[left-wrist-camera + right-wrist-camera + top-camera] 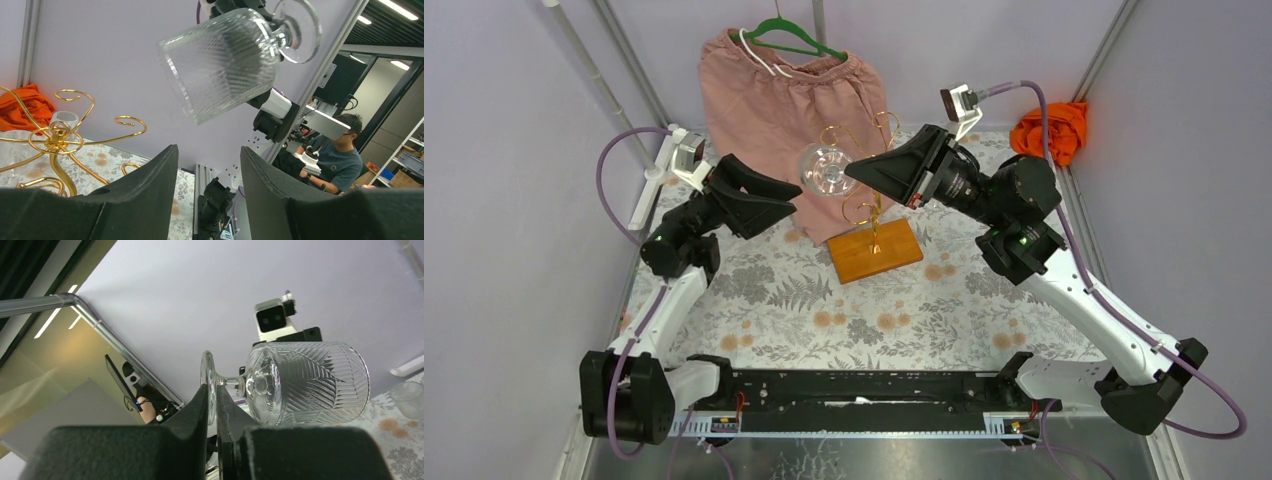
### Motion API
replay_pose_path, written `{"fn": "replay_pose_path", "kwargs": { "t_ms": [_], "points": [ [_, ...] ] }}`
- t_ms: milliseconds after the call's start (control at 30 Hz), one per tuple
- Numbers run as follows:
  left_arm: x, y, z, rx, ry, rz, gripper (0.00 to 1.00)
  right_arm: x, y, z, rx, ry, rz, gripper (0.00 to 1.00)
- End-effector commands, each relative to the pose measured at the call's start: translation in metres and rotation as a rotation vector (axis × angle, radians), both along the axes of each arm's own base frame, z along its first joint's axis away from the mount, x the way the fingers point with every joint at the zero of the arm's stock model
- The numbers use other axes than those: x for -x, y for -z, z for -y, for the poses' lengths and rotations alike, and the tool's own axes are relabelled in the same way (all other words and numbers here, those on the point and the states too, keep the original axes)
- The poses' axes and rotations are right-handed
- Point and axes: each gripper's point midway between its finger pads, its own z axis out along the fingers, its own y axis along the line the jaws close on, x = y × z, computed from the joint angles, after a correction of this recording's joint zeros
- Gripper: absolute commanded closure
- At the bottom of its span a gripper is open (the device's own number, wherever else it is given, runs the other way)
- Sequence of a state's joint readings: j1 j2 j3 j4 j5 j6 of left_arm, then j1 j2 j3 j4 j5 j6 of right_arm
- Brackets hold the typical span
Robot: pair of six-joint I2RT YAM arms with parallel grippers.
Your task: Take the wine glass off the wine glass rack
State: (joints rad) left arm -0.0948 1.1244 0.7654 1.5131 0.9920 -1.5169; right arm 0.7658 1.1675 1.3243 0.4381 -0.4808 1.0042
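Right claw (212, 396) clamped on the foot of a ribbed wine glass (310, 380) held sideways, beside the gold rack (874, 250), left claw (797, 198) apart, empty

Bare tabletop (874, 315) free in front of rack (875, 250), curled arms (60, 135) crowding beside glass (826, 169), pink shorts (764, 110) hanging just behind

You'll see a pink garment (789, 110) hanging from a green hanger (796, 38) at the back wall. A crumpled orange cloth (1051, 128) lies in the far right corner. A fern-print cover lies over the surface (824, 310).
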Motion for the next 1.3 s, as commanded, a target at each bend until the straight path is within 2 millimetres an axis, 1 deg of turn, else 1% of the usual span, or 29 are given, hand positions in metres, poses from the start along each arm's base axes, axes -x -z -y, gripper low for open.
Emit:
{"fn": "replay_pose_path", "kwargs": {
  "t_ms": [0,133,300,433,567,667,767,900,967,1033,1067,1133,1267],
  "points": [
    [0.009,0.003,0.001,-0.007,0.014,0.063,0.43,0.035,-0.051,0.026,-0.166,-0.048,0.142,1.00],
    [0.006,0.001,0.000,0.004,0.010,0.058,0.43,0.033,-0.044,0.021,-0.174,-0.077,0.113,1.00],
    [0.013,-0.010,0.000,0.009,0.015,0.089,0.43,0.027,-0.033,0.014,-0.176,-0.090,0.088,1.00],
    [0.017,-0.015,-0.001,0.013,0.017,0.106,0.44,0.026,-0.030,0.011,-0.187,-0.109,0.078,1.00],
    [0.016,-0.016,-0.001,0.017,0.016,0.104,0.44,0.026,-0.030,0.010,-0.202,-0.129,0.076,1.00],
    [0.015,-0.016,-0.001,0.020,0.016,0.100,0.43,0.025,-0.025,0.008,-0.215,-0.154,0.055,1.00],
    [0.019,-0.021,-0.002,0.030,0.017,0.109,0.43,0.027,-0.020,0.006,-0.248,-0.202,0.029,1.00],
    [0.038,-0.040,-0.005,0.051,0.025,0.168,0.43,0.026,-0.013,0.004,-0.298,-0.270,-0.005,1.00],
    [0.051,-0.051,-0.006,0.061,0.030,0.207,0.43,0.026,-0.009,0.005,-0.325,-0.290,-0.021,1.00],
    [0.064,-0.061,-0.008,0.067,0.034,0.241,0.43,0.030,-0.010,0.010,-0.375,-0.319,-0.007,1.00],
    [0.070,-0.065,-0.008,0.071,0.037,0.255,0.43,0.029,-0.008,0.010,-0.387,-0.332,-0.019,1.00],
    [0.079,-0.070,-0.010,0.079,0.040,0.272,0.43,0.031,-0.009,0.013,-0.422,-0.368,-0.025,1.00],
    [0.091,-0.075,-0.011,0.086,0.038,0.294,0.44,0.031,-0.005,0.011,-0.444,-0.421,-0.042,1.00]
  ]
}}
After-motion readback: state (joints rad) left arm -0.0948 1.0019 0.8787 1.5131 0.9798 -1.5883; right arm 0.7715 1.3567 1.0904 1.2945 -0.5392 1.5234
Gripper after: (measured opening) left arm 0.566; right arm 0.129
